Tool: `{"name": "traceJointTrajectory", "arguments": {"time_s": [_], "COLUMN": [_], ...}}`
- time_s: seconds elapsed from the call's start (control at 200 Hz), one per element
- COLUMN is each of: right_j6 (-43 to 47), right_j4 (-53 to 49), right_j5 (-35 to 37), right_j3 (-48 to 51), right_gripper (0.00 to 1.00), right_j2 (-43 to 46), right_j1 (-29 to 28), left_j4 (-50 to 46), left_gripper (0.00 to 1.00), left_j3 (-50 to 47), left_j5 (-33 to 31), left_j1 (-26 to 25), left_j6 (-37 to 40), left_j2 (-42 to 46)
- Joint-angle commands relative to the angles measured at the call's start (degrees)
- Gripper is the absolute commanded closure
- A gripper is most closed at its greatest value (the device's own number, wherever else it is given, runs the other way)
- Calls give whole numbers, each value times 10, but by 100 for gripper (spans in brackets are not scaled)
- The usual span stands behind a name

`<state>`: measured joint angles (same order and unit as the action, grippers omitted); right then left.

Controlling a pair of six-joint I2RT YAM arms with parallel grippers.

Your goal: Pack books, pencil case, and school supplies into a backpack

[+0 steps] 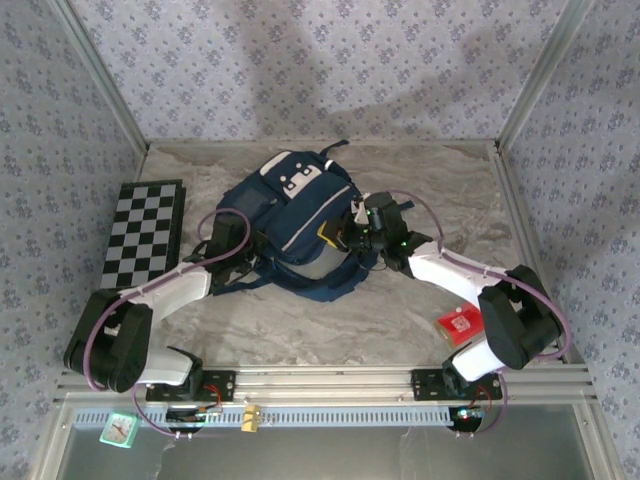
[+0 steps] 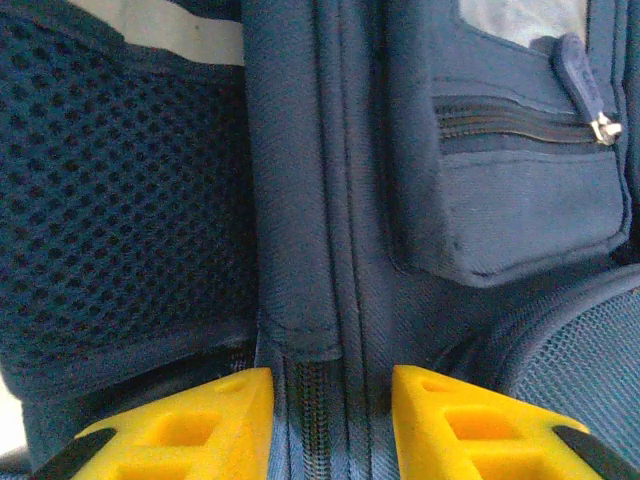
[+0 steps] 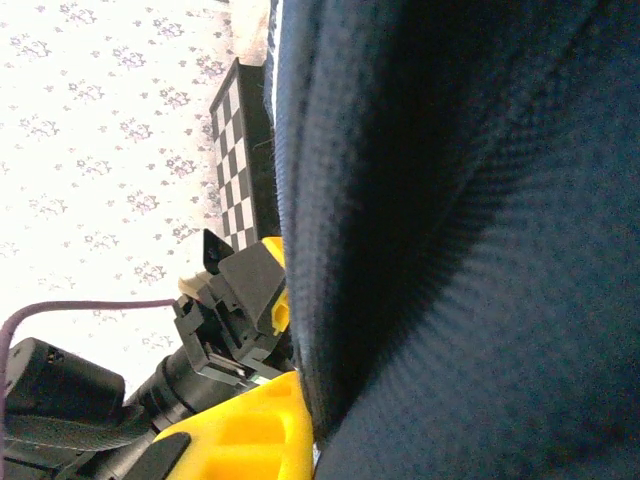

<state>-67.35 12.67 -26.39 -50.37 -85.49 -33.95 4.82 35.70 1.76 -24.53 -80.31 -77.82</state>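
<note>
Two hands meet the backpack (image 1: 290,215), which lies mid-desk (image 1: 330,320) with its white-patched front up. At the bag's left side the left hand (image 2: 330,395) has its yellow fingers (image 2: 200,430) spread, a zipper seam between them. On the bag's right side the right hand (image 1: 347,237) is pressed together against dark fabric; whether it pinches cloth I cannot tell. A red packet of school supplies (image 1: 460,323) lies on the desk beside the right arm, and a checkered board (image 1: 145,232) lies at the far left.

White-and-black arms (image 1: 170,288), purple cables (image 1: 88,345), yellow pincer fingers (image 2: 190,430).
</note>
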Motion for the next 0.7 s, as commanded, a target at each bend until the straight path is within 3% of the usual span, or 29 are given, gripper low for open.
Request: {"name": "traceJointTrajectory", "arguments": {"time_s": [0.0, 0.165, 0.5, 0.695], "right_j6": [-11, -14, 35, 134], "right_j4": [45, 53, 9, -119], "right_j5": [2, 4, -9, -16], "right_j3": [3, 12, 19, -32], "right_gripper": [100, 100, 100, 94], "right_j2": [5, 3, 6, 7], "right_j1": [2, 7, 45, 106], "left_j4": [83, 118, 105, 56], "left_gripper": [63, 68, 100, 100], "left_j3": [3, 11, 18, 19], "left_j5": [-10, -7, -10, -10], "left_j1": [-21, -33, -33, -47], "left_j6": [-44, -66, -66, -83], "left_j2": [-19, -55, -51, 14]}}
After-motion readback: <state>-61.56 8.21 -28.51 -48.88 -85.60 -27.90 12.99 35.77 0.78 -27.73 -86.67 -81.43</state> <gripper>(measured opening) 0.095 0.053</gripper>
